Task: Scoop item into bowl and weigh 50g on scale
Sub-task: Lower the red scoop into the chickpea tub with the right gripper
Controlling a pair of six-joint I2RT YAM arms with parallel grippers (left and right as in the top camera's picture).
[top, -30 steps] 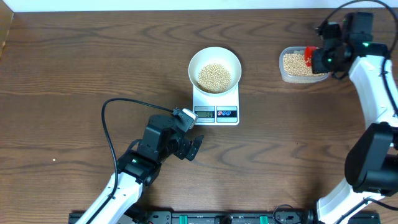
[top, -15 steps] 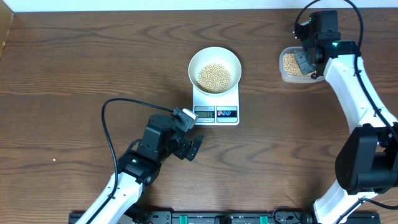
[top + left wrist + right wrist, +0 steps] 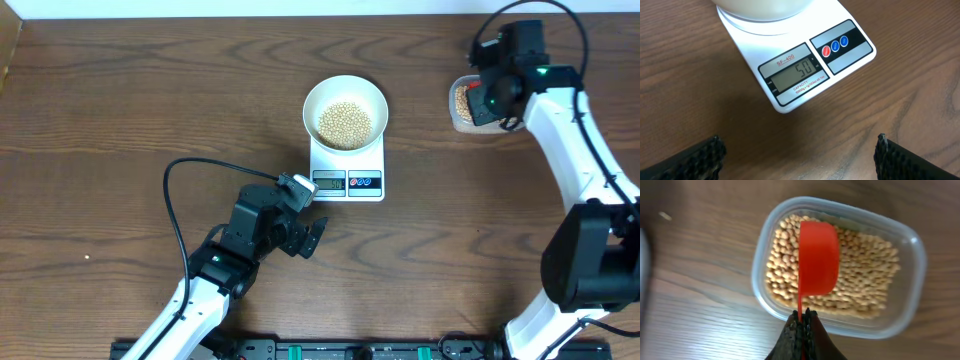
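R gripper [image 3: 801,326], pinching red scoop [image 3: 818,255], has swung over tub [image 3: 917,265] of beans [image 3: 865,280] beneath; scale [image 3: 790,75] shows 50, target met; L gripper [image 3: 800,157] idles wide.

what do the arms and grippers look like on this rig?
The left arm and right arm: white links, black joints, a small green light each. A black cable loops off the left. The left gripper and right gripper are black, with knurled fingers.
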